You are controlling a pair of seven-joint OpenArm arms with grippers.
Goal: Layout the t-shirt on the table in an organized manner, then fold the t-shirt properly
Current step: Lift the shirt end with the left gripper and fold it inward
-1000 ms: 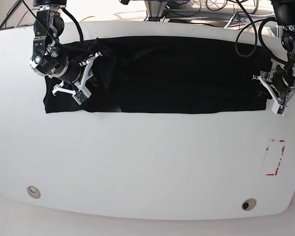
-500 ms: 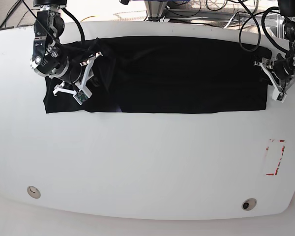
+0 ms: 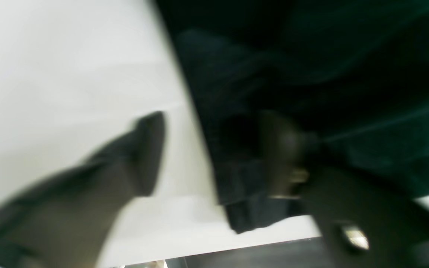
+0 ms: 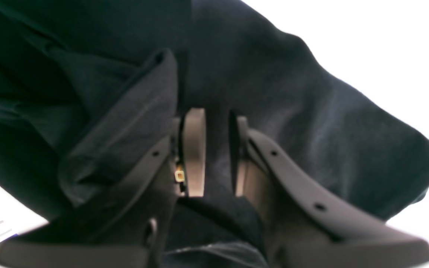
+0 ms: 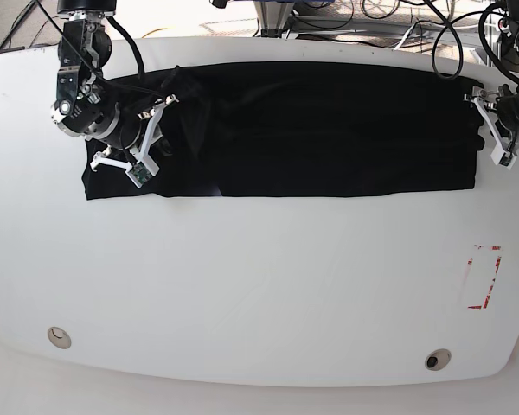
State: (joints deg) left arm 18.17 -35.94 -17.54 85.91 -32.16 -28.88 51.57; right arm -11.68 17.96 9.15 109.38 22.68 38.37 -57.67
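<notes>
The black t-shirt lies below the empty right tool (image 4: 214, 152): its two fingers (image 4: 194, 149) stand a little apart with nothing gripped between them and some cloth bunched below the finger on that view's left. In the base view this tool lies over the shirt's end at that view's left, near the worktop's far edge, the arm rising behind it.

Left tool (image 3: 214, 152): jaws parted. One finger (image 3: 147, 152) hangs over bare white worktop (image 5: 259, 285); the other, dark and blurred, lies against the shirt's hemmed edge. The wrist picture is smeared, so whether that finger touches the cloth or only overlaps it cannot be told; nothing appears gripped. In the base view the tool is at the shirt's end on that view's right, beside the edge of the cloth.

T-shirt: spread as a long black band along the far side of the worktop, lower edge fairly straight, creased and rumpled near the right tool.

Worktop: glossy white, curved edges. Red dashed rectangle (image 5: 483, 277) near the right side of the base view, well apart from the shirt. Two round holes (image 5: 59, 336) toward the near edge.
</notes>
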